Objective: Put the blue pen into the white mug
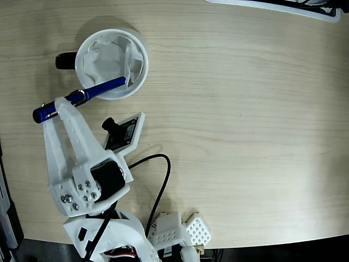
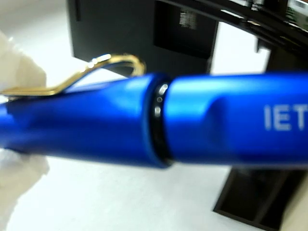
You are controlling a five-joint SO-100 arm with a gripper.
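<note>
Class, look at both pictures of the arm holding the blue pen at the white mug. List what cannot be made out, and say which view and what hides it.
- White mug bottom: fixed view, crumpled tissue fills it.
- Blue pen lettering: wrist view, cut off by the right edge.
- Dark objects behind the pen: wrist view, too blurred to identify.

A pale wooden table (image 1: 245,136) under everything.
</note>
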